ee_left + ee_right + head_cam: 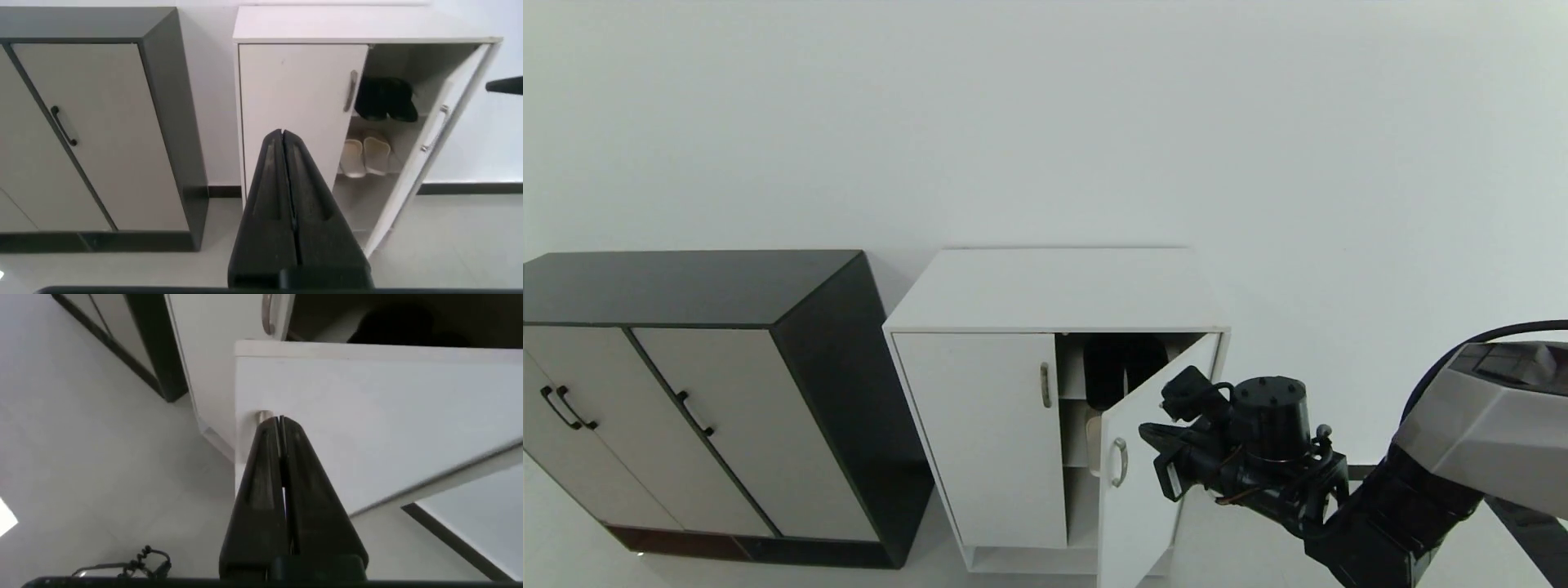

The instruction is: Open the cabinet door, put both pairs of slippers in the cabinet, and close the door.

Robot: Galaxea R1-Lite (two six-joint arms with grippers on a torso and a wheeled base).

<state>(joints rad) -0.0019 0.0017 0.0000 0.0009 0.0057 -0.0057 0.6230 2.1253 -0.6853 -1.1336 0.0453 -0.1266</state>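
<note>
Black slippers [386, 98] on the upper shelf and pale slippers [365, 155] on the shelf below, inside the white cabinet [1054, 286]. Each pair lies side by side, long axes running front to back; which way the toes point cannot be told. The right door [1131, 506] stands partly open, handle [1120, 461] on its free edge; the left door [980, 433] is closed. Right gripper [280, 423], fingers pressed together and empty, points at the open door's outer face just beside the handle. Left gripper [283, 135], likewise closed and empty, hangs well back, with the cabinet ahead of its tips. A dark cabinet [686, 286] stands beside the white one, on the side farther from the right gripper.
</note>
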